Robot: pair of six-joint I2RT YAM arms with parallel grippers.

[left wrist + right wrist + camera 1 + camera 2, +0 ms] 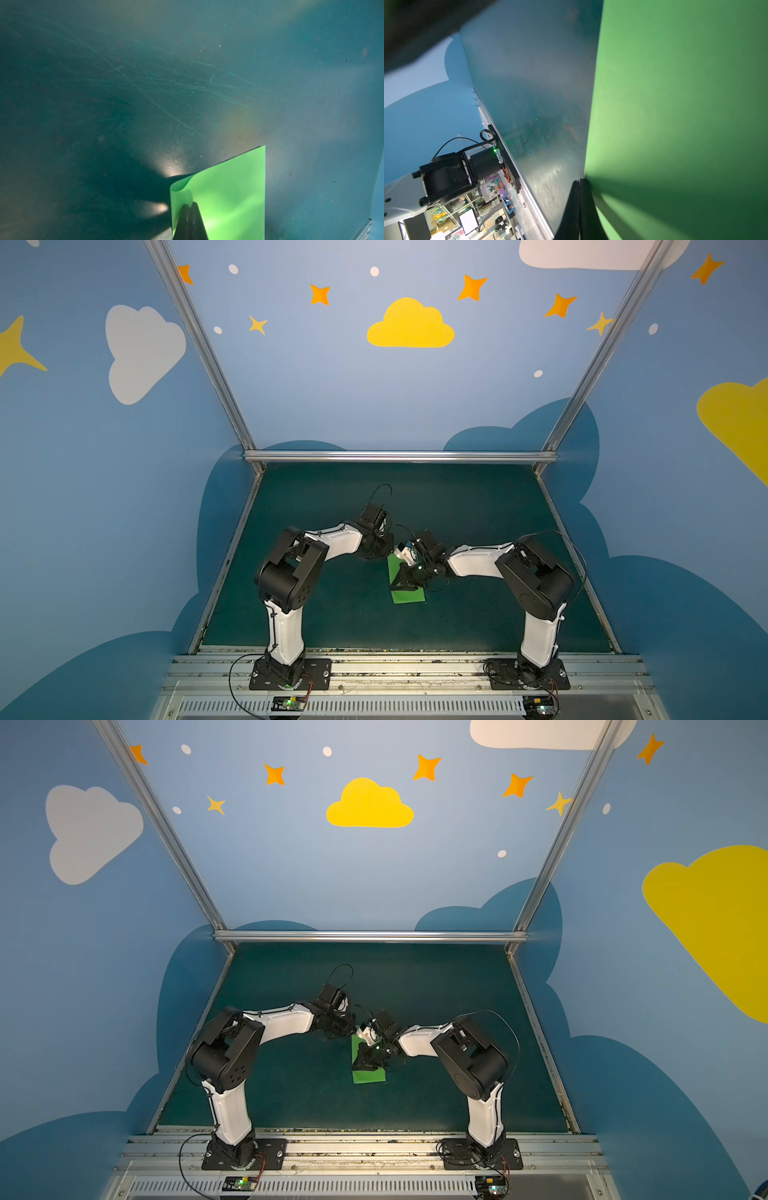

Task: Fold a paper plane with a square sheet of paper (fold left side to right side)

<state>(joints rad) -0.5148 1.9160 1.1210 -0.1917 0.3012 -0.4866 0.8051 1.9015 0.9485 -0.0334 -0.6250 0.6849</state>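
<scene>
The square sheet of paper [409, 596] [369, 1076] lies mid-mat as a bright green narrow rectangle, folded over on itself. No paper plane is in view. In the left wrist view its folded edge bulges up in a soft loop [180, 187] beside my left gripper [190, 204]. That gripper is shut, tips resting on the top layer at the sheet's far end [388, 553]. My right gripper [580, 180] is shut too, tips down at the paper's [675, 124] long edge. In both top views it [392, 585] covers the sheet's middle.
The dark teal mat [457, 510] is scratched. Aluminium rails [399, 456] frame it at the back and sides, and blue walls close it in. Both arm bases stand on the front rail [407, 668]. The left arm's base [446, 176] shows in the right wrist view.
</scene>
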